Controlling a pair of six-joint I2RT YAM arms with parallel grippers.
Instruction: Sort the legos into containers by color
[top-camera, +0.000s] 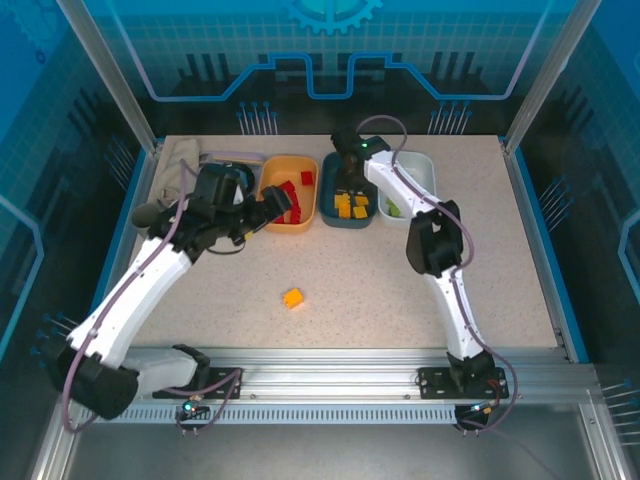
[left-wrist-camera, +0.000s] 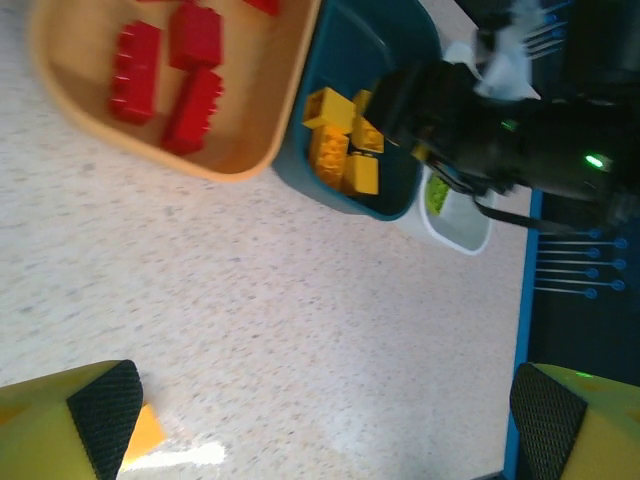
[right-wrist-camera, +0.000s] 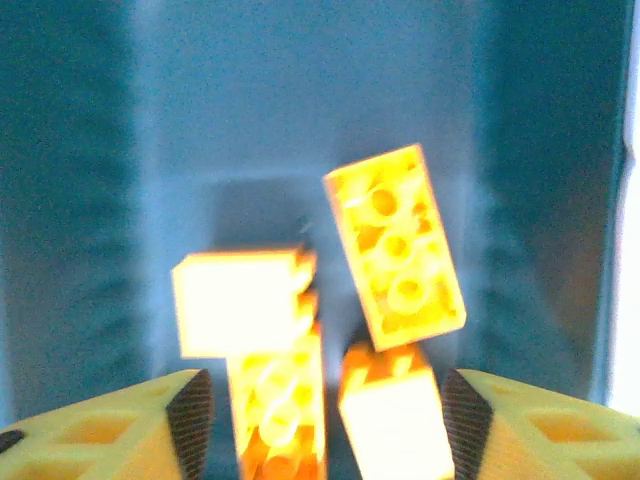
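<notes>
Three tubs stand in a row at the back. The orange tub (top-camera: 300, 222) (left-wrist-camera: 255, 130) holds red legos (top-camera: 290, 205) (left-wrist-camera: 190, 95). The dark teal tub (top-camera: 329, 190) (left-wrist-camera: 345, 50) holds orange-yellow legos (top-camera: 351, 206) (left-wrist-camera: 340, 145) (right-wrist-camera: 395, 245). The white tub (top-camera: 420, 165) (left-wrist-camera: 462, 232) holds light green legos (top-camera: 392, 207) (left-wrist-camera: 437, 192). One orange-yellow lego (top-camera: 293, 297) (left-wrist-camera: 146, 434) lies alone on the table. My left gripper (top-camera: 268, 204) (left-wrist-camera: 325, 425) hangs open and holds nothing, by the orange tub's near edge. My right gripper (top-camera: 350, 174) (right-wrist-camera: 320, 420) is open over the teal tub's legos.
A beige cloth (top-camera: 178, 160) and a grey tray (top-camera: 232, 159) lie at the back left, behind my left arm. The speckled table (top-camera: 400, 290) stretches bare in front of the tubs, apart from the lone lego. Blue rails edge it left and right.
</notes>
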